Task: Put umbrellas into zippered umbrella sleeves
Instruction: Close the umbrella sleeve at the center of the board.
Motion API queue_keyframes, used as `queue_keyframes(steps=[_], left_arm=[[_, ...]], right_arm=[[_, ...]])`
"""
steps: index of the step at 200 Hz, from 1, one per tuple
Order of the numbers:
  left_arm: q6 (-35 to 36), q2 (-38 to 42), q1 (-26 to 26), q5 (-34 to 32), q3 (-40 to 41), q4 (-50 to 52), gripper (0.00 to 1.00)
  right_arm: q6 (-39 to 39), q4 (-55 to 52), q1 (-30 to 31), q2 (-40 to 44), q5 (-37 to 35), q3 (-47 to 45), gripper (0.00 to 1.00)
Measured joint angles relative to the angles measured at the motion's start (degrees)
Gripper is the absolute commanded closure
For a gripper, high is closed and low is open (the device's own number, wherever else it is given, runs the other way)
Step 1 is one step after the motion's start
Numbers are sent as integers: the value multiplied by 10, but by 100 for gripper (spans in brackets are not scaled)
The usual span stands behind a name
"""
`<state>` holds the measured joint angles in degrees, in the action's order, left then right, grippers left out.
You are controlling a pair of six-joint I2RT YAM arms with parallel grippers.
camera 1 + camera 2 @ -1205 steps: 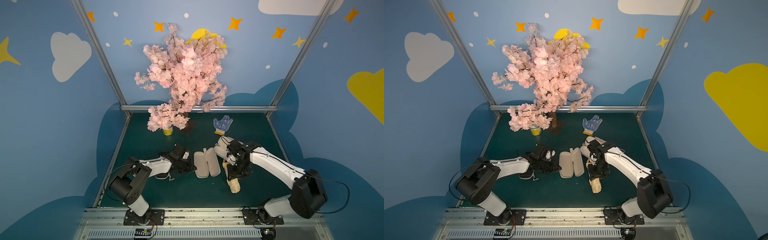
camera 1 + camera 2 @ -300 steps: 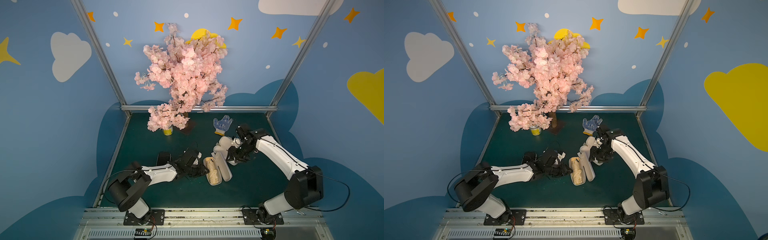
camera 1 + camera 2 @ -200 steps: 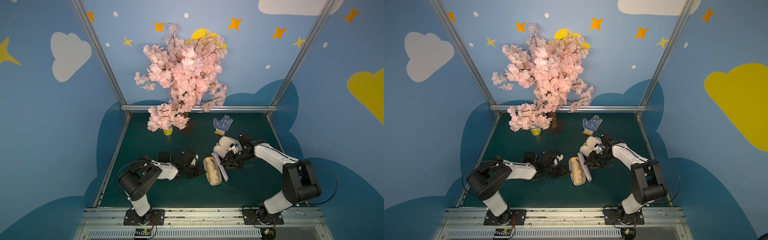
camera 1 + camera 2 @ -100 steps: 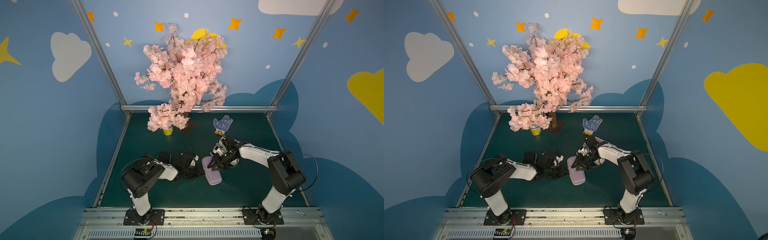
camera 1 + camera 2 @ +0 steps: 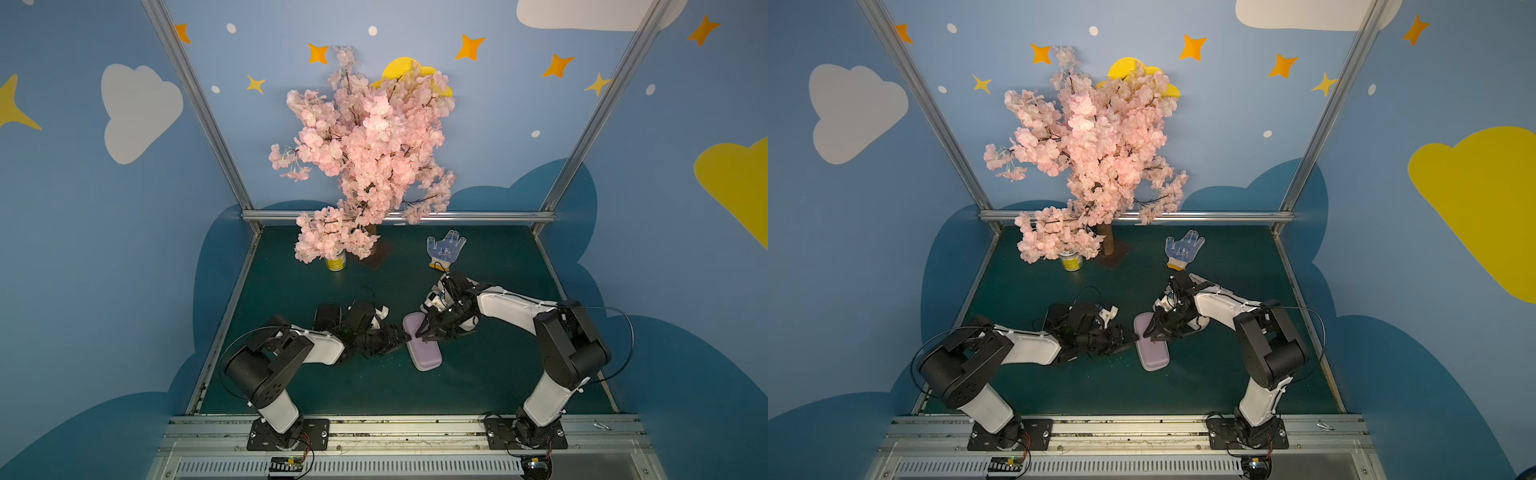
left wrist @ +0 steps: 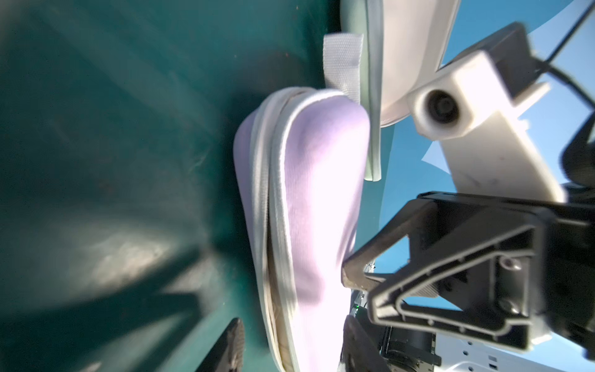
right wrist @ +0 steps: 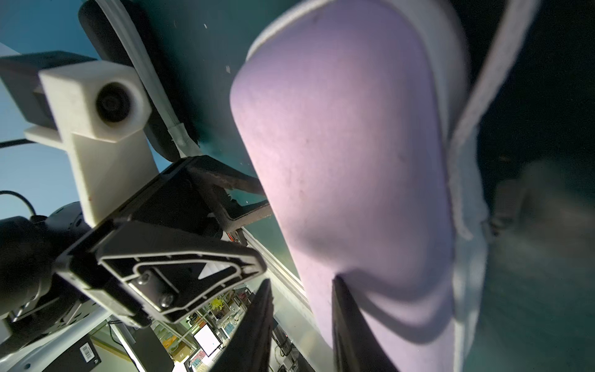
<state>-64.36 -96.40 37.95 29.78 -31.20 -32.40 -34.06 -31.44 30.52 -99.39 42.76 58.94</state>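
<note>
The lavender sleeve [image 5: 423, 348] [image 5: 1153, 348] lies closed on the green table. Its zip edge [image 6: 273, 199] still gapes, and a beige sliver of the umbrella [image 6: 276, 325] shows in the gap. My left gripper [image 5: 405, 337] [image 6: 293, 322] is open and straddles the sleeve's left edge. My right gripper [image 5: 422, 334] [image 7: 302, 281] is open at the sleeve's far end. One of its fingers [image 7: 349, 322] presses on the lid, and nothing is between the jaws. The black sleeve [image 5: 326, 312] lies behind my left wrist. The off-white sleeve [image 6: 412, 48] lies under my right arm.
A pink blossom tree [image 5: 365, 158] stands at the back on a brown base, with a yellow can [image 5: 336, 262] beside it. A white-and-blue dotted glove [image 5: 445, 248] lies at the back right. Metal rails edge the table [image 5: 374, 395].
The lavender lid has been folded shut over the beige umbrella by my right gripper. My left gripper has spread its jaws at the sleeve's edge.
</note>
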Motion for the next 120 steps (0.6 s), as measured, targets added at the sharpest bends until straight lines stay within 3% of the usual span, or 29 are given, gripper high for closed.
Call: queue_keyframes(steps=[29, 60, 120], left_arm=[[-6, -40, 12, 1, -20, -12, 53], [2, -37, 12, 0, -21, -8, 63], [16, -32, 8, 2, -19, -3, 66]], right_arm=[[12, -17, -49, 47, 21, -7, 52], [77, -98, -118, 82, -31, 9, 38], [103, -91, -66, 17, -59, -30, 33]])
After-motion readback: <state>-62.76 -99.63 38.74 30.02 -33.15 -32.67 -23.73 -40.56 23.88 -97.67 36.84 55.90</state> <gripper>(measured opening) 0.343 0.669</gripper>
